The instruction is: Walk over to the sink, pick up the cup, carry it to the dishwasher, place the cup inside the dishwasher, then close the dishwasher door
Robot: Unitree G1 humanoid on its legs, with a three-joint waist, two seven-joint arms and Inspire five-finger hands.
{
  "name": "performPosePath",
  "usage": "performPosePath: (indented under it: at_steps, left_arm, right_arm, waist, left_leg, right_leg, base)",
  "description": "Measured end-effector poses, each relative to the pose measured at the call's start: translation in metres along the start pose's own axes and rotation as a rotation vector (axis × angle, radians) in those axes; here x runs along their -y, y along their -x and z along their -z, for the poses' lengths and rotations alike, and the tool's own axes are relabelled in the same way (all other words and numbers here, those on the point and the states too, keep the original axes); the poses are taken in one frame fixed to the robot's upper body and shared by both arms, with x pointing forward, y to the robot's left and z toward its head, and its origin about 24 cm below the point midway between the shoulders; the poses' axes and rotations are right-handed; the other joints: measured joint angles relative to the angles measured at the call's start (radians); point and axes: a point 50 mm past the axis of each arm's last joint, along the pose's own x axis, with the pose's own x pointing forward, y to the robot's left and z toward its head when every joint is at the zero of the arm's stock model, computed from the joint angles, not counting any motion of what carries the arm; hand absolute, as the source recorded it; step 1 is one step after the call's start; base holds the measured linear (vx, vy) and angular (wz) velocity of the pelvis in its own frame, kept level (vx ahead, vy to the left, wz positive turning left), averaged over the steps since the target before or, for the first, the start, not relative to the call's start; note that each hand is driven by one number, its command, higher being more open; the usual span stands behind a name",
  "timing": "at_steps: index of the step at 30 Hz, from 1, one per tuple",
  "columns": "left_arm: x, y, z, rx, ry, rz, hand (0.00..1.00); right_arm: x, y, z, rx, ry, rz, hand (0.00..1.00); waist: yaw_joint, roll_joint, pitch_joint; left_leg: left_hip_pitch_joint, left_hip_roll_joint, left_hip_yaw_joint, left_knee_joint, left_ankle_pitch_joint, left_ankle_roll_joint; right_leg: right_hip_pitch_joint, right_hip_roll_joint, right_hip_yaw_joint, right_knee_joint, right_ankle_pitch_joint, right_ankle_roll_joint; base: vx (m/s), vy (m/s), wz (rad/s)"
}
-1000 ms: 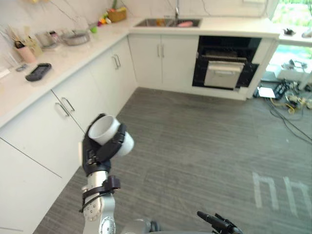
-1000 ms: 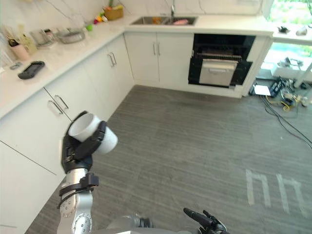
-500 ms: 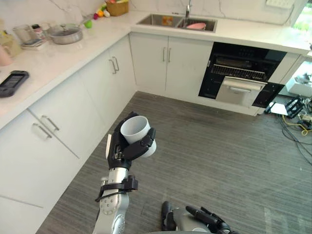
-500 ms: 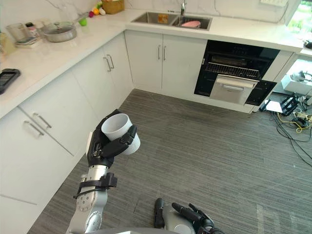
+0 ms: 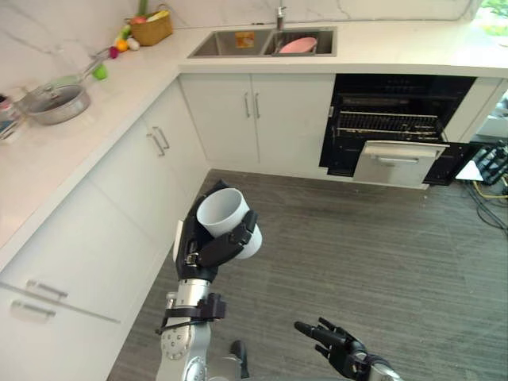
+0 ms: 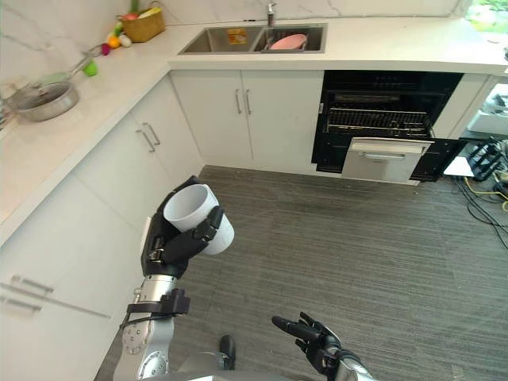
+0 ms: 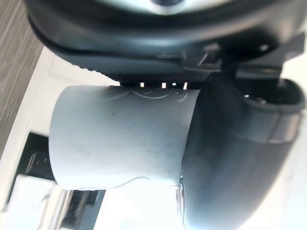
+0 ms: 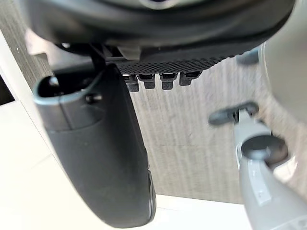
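The left hand has its fingers and thumb curled tight round the white cup, which it holds raised above the grey floor, mouth tilted upward. In the left wrist view the thumb lies across one side of the cup wall and the fingers press the opposite side; the part of the cup under them is covered. Faint scratches mark the cup's side, too fine to read as writing.

Low and to the right of that hand, the right hand hangs with fingers straight and spread, holding nothing; its arm is cut off by the view's edge.

Just to the left of the cup-holding hand run white cabinet fronts under a pale counter, where a lidded pot sits. Well beyond the hand, the dishwasher stands open, a wire rack showing in its dark cavity. Farther still, the sink holds a pink dish and a small orange item too small to identify. A basket of fruit stands in the counter's corner.
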Motion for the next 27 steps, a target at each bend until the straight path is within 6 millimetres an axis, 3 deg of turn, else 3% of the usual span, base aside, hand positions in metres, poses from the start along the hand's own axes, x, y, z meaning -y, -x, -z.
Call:
performPosePath:
  at_steps: [1, 2, 3, 4, 5, 7, 8, 9, 10, 11, 12, 13, 14, 15, 16, 18, 21, 22, 23, 24, 25, 26, 27]
  left_arm:
    - [-0.001, 0.0, 0.001, -0.004, -0.004, 0.002, 0.0]
    - [-0.001, -0.002, 0.001, -0.005, -0.01, 0.012, 0.0]
    - [0.001, -0.005, 0.001, 0.0, -0.009, 0.022, 0.0]
    - [0.003, -0.007, 0.001, 0.005, -0.01, 0.036, 0.0]
    - [0.01, -0.014, 0.004, 0.002, -0.01, 0.083, 0.0]
    - [0.022, -0.017, 0.008, -0.011, 0.004, 0.147, 0.0]
    - [0.027, -0.016, 0.01, -0.025, -0.001, 0.186, 0.0]
    - [0.029, -0.015, 0.013, -0.041, -0.001, 0.201, 0.0]
    - [0.033, -0.011, 0.021, -0.077, -0.004, 0.225, 0.0]
    - [0.032, -0.011, 0.024, -0.084, -0.019, 0.23, 0.0]
    - [0.032, -0.013, 0.024, -0.08, -0.021, 0.229, 0.0]
    - [0.03, -0.018, 0.023, -0.07, -0.025, 0.22, 0.0]
    - [0.025, -0.021, 0.02, -0.058, -0.037, 0.202, 0.0]
    - [0.021, -0.022, 0.019, -0.052, -0.047, 0.191, 0.0]
    - [0.013, -0.023, 0.019, -0.062, -0.063, 0.157, 0.0]
    - [0.009, -0.023, 0.019, -0.064, -0.073, 0.142, 0.0]
    - [0.01, -0.021, 0.02, -0.067, -0.062, 0.128, 0.0]
    - [0.01, -0.019, 0.022, -0.074, -0.059, 0.122, 0.0]
    - [0.008, -0.013, 0.024, -0.09, -0.054, 0.11, 0.0]
    - [0.009, -0.011, 0.023, -0.089, -0.048, 0.105, 0.0]
    - [0.012, -0.007, 0.018, -0.066, -0.025, 0.095, 0.0]
    - [0.015, -0.006, 0.014, -0.048, -0.01, 0.093, 0.0]
    - [0.019, -0.003, 0.005, -0.003, 0.018, 0.084, 0.0]
  right_arm:
    - [-0.001, -0.001, 0.004, -0.01, -0.013, -0.001, 1.0]
    - [-0.004, -0.001, 0.001, 0.02, -0.031, -0.004, 1.0]
    - [-0.003, 0.0, 0.001, 0.037, -0.058, 0.001, 1.0]
    - [-0.003, 0.0, 0.003, 0.035, -0.068, 0.006, 1.0]
    - [-0.002, 0.0, 0.005, 0.055, -0.123, 0.028, 1.0]
    - [0.003, 0.001, 0.0, 0.097, -0.196, 0.056, 1.0]
    - [0.0, 0.001, -0.005, 0.129, -0.226, 0.047, 1.0]
    - [0.0, 0.001, -0.006, 0.138, -0.231, 0.047, 1.0]
    - [0.004, 0.003, -0.008, 0.15, -0.232, 0.057, 1.0]
    - [0.003, 0.002, -0.007, 0.144, -0.23, 0.052, 1.0]
    - [0.002, 0.002, -0.009, 0.15, -0.229, 0.044, 1.0]
    - [-0.002, 0.001, -0.012, 0.159, -0.227, 0.025, 1.0]
    - [-0.004, 0.0, -0.011, 0.155, -0.226, 0.02, 1.0]
    - [-0.005, 0.0, -0.009, 0.149, -0.225, 0.02, 1.0]
    - [-0.004, 0.0, -0.012, 0.155, -0.227, 0.031, 1.0]
    - [0.0, -0.001, -0.014, 0.137, -0.216, 0.063, 1.0]
    - [0.001, -0.001, -0.013, 0.124, -0.219, 0.08, 1.0]
    - [0.001, 0.0, -0.012, 0.121, -0.22, 0.083, 1.0]
    - [0.002, 0.001, -0.008, 0.119, -0.226, 0.096, 1.0]
    - [0.003, 0.003, -0.007, 0.118, -0.227, 0.102, 1.0]
    - [0.005, 0.007, -0.006, 0.128, -0.224, 0.109, 1.0]
    - [0.007, 0.009, -0.005, 0.136, -0.222, 0.115, 1.0]
    - [0.011, 0.015, -0.002, 0.146, -0.222, 0.129, 1.0]
  waist:
    - [-0.013, -0.001, 0.001]
    - [-0.022, 0.001, 0.002]
    - [-0.033, -0.005, -0.002]
    - [-0.042, -0.023, -0.008]
    - [-0.061, -0.03, -0.011]
    - [-0.058, -0.039, -0.005]
    - [-0.061, -0.068, 0.013]
    - [-0.065, -0.068, 0.014]
    - [-0.068, -0.043, 0.011]
    - [-0.069, -0.026, -0.003]
    - [-0.071, -0.02, -0.003]
    - [-0.071, -0.023, 0.003]
    - [-0.068, -0.031, 0.007]
    - [-0.066, -0.043, 0.009]
    - [-0.068, -0.014, 0.027]
    - [-0.066, 0.012, 0.028]
    - [-0.065, 0.009, 0.031]
    - [-0.065, 0.005, 0.033]
    - [-0.064, 0.002, 0.041]
    - [-0.063, 0.003, 0.04]
    - [-0.057, 0.017, 0.037]
    - [-0.048, 0.028, 0.034]
    - [-0.033, 0.043, 0.022]
  left_leg:
    - [0.021, -0.001, 0.0, -0.022, 0.0, 0.001]
    - [0.057, -0.001, 0.004, -0.055, 0.0, 0.004]
    - [0.087, -0.02, 0.002, -0.081, -0.004, 0.009]
    - [0.09, -0.042, -0.002, -0.082, -0.01, 0.013]
    - [0.094, -0.066, -0.021, -0.069, -0.037, 0.013]
    - [0.12, -0.075, -0.021, -0.05, -0.064, 0.021]
    - [0.162, -0.092, -0.02, -0.04, -0.091, 0.024]
    - [0.183, -0.09, -0.022, -0.037, -0.106, 0.025]
    - [0.219, -0.056, -0.024, -0.031, -0.129, 0.016]
    - [0.219, -0.023, -0.012, -0.021, -0.146, 0.008]
    - [0.218, -0.005, -0.009, -0.016, -0.154, 0.0]
    - [0.218, 0.025, 0.001, -0.006, -0.17, -0.019]
    - [0.223, 0.047, 0.025, 0.016, -0.198, -0.042]
    - [0.231, 0.053, 0.044, 0.034, -0.215, -0.053]
    - [0.262, 0.094, 0.058, 0.067, -0.258, -0.081]
    - [0.309, 0.126, 0.106, 0.025, -0.254, -0.083]
    - [0.316, 0.142, 0.124, 0.04, -0.247, -0.093]
    - [0.311, 0.145, 0.128, 0.076, -0.248, -0.094]
    - [0.274, 0.175, 0.13, 0.248, -0.257, -0.107]
    - [0.244, 0.195, 0.127, 0.34, -0.257, -0.107]
    - [0.16, 0.247, 0.098, 0.538, -0.238, -0.077]
    - [0.118, 0.273, 0.081, 0.63, -0.215, -0.052]
    - [0.02, 0.331, 0.049, 0.813, -0.105, 0.009]
  right_leg:
    - [-0.018, 0.001, -0.001, 0.056, -0.005, 0.014]
    - [-0.059, -0.019, -0.022, 0.127, -0.047, 0.005]
    - [-0.062, -0.069, -0.051, 0.124, -0.068, 0.012]
    - [-0.062, -0.104, -0.06, 0.113, -0.029, 0.032]
    - [-0.07, -0.117, -0.058, 0.187, -0.055, 0.069]
    - [-0.185, -0.148, -0.088, 0.475, -0.042, 0.072]
    - [-0.254, -0.184, -0.114, 0.666, 0.029, 0.014]
    - [-0.27, -0.195, -0.133, 0.724, 0.084, -0.006]
    - [-0.294, -0.18, -0.148, 0.789, 0.119, -0.005]
    - [-0.337, -0.156, -0.15, 0.758, -0.037, 0.009]
    - [-0.35, -0.145, -0.158, 0.686, -0.076, 0.015]
    - [-0.358, -0.129, -0.173, 0.491, -0.092, 0.024]
    - [-0.351, -0.12, -0.175, 0.273, -0.053, 0.037]
    - [-0.338, -0.124, -0.179, 0.175, 0.042, 0.033]
    - [-0.277, -0.082, -0.198, 0.116, 0.132, -0.007]
    - [-0.266, -0.035, -0.194, 0.109, 0.132, -0.017]
    - [-0.261, -0.011, -0.182, 0.1, 0.114, -0.041]
    - [-0.249, -0.011, -0.18, 0.089, 0.098, -0.044]
    - [-0.198, -0.01, -0.188, 0.063, 0.073, -0.051]
    - [-0.178, -0.008, -0.196, 0.052, 0.069, -0.054]
    - [-0.151, 0.012, -0.208, 0.044, 0.058, -0.065]
    - [-0.14, 0.025, -0.213, 0.044, 0.05, -0.071]
    - [-0.116, 0.049, -0.219, 0.04, 0.032, -0.086]
  base:
    - [0.44, 0.181, -0.16]
    - [0.28, 0.134, -0.03]
    - [0.24, 0.13, 0.1]
    - [0.19, 0.128, 0.55]
    - [0.15, 0.082, 0.52]
    - [0.14, 0.019, 0.24]
    - [0.16, -0.033, 0.05]
    - [0.21, -0.061, -0.04]
    - [0.22, -0.065, -0.2]
    - [0.18, -0.07, -0.26]
    - [0.18, -0.086, -0.34]
    - [0.21, -0.129, -0.4]
    - [0.23, -0.139, -0.51]
    - [0.3, -0.158, -0.64]
    - [0.32, -0.146, -0.64]
    - [0.31, -0.142, -0.63]
    - [0.17, -0.079, -0.34]
    - [0.08, -0.052, -0.17]
    - [0.1, -0.058, -0.1]
    - [0.1, -0.058, -0.01]
    - [0.1, -0.042, 0.03]
    - [0.17, -0.036, -0.01]
    - [0.21, -0.001, -0.02]
